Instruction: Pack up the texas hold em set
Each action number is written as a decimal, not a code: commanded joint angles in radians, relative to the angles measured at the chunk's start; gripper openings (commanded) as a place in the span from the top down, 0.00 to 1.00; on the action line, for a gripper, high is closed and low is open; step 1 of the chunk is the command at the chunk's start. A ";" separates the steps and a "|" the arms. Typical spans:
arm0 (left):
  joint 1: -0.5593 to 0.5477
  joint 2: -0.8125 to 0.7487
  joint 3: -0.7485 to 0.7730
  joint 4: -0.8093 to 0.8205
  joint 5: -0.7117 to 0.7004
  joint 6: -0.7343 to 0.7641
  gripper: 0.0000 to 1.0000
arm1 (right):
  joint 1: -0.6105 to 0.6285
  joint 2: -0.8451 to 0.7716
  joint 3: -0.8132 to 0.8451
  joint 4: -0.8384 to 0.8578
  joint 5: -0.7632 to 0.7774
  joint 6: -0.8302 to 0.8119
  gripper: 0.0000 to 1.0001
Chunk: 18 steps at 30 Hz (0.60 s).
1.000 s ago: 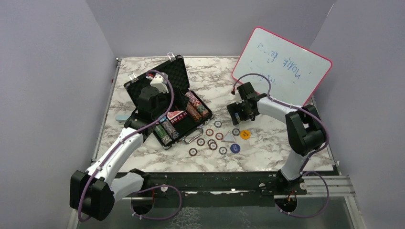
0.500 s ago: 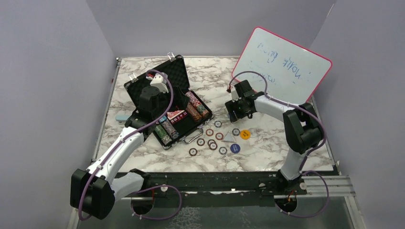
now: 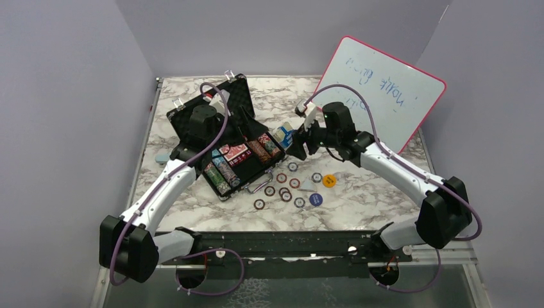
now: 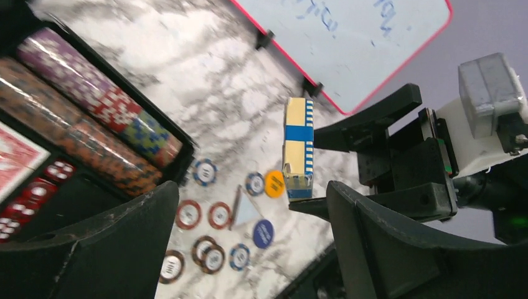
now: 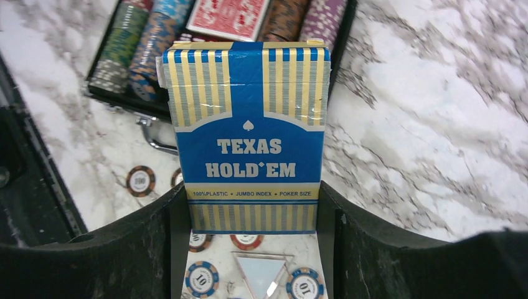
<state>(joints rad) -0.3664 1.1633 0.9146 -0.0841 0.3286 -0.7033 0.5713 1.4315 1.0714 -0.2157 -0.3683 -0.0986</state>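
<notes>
My right claw (image 5: 249, 193) is clamped on a blue and gold striped card deck box (image 5: 246, 124) printed TEXAS HOLD'EM. My two black fingers (image 5: 143, 243) press against its lower sides. The box stands upright in my grip, held clear of the white marble table (image 3: 365, 199). From above it hangs just off the right end of the small black foam-lined briefcase (image 3: 238, 96), between that case and the pink-framed whiteboard (image 3: 385, 90) leaning at the far right.

My left claw (image 4: 252, 199) hangs over the briefcase with its jaws spread wide and nothing between them.

The briefcase lies open with its lid tipped back and its silver handle (image 3: 260, 186) on the near side. Rows of striped poker chips (image 3: 218, 176) lie on their edges in the tray. A red card deck (image 3: 234, 154) sits between the rows, and my left wrist view shows red dice (image 4: 37, 187) just beside it.

Near the handle, loose striped chips (image 3: 282, 186) are scattered on the marble. Among them lie a round yellow button (image 3: 329, 180), a round dark-blue button (image 3: 315, 199) and a small clear triangular piece (image 5: 258, 271). A small light-blue oblong object (image 3: 163, 156) lies to the left of the case, partly hidden by my left arm.
</notes>
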 commanded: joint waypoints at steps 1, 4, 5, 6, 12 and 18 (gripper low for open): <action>0.011 0.031 -0.019 0.066 0.269 -0.177 0.11 | 0.014 -0.045 0.020 0.070 -0.171 -0.069 0.49; 0.014 0.021 -0.073 0.171 0.332 -0.267 0.13 | 0.026 -0.044 0.031 0.052 -0.179 -0.088 0.48; 0.013 0.018 -0.084 0.193 0.338 -0.284 0.15 | 0.034 -0.044 0.031 0.047 -0.179 -0.094 0.48; 0.013 0.018 -0.095 0.207 0.342 -0.298 0.17 | 0.044 -0.043 0.032 0.044 -0.180 -0.099 0.48; 0.011 0.037 -0.135 0.243 0.407 -0.333 0.36 | 0.114 -0.037 0.033 0.011 -0.157 -0.144 0.47; 0.013 0.042 -0.117 0.155 0.447 -0.261 0.56 | 0.136 -0.045 0.026 -0.004 -0.183 -0.158 0.47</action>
<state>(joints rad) -0.3592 1.2037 0.7906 0.0978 0.7025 -1.0088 0.6998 1.4128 1.0721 -0.2314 -0.5041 -0.2237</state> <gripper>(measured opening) 0.497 0.667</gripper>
